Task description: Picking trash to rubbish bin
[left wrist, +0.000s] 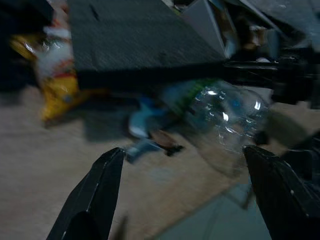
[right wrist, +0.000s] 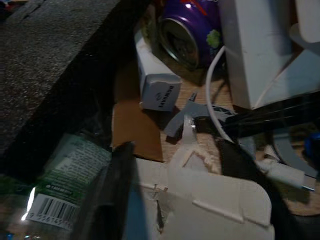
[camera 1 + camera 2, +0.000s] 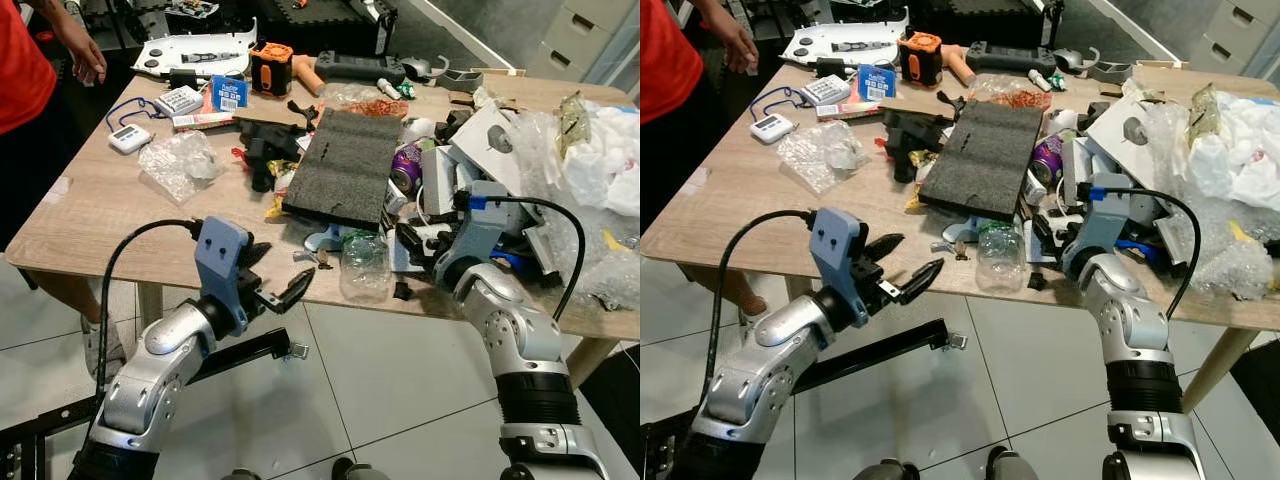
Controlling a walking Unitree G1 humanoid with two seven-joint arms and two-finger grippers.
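A crushed clear plastic bottle (image 3: 363, 262) with a green label lies at the table's front edge, among scraps. My left gripper (image 3: 285, 272) hangs open just off that edge, left of the bottle, with nothing between its fingers; the left wrist view has the bottle (image 1: 225, 117) ahead of it. My right gripper (image 2: 175, 150) is low over the clutter right of the bottle. Its fingers stand wide apart on either side of a flattened white carton (image 2: 210, 205). A purple can (image 2: 187, 30) and a small white box (image 2: 157, 87) lie beyond it.
A black foam slab (image 3: 345, 165) covers the table's middle. Clear plastic wrap (image 3: 600, 160) is heaped at the right, and a clear bag (image 3: 180, 165) lies at the left. A person in a red shirt (image 3: 20, 60) stands at the far left. A black metal bar (image 3: 250, 350) lies on the floor tiles.
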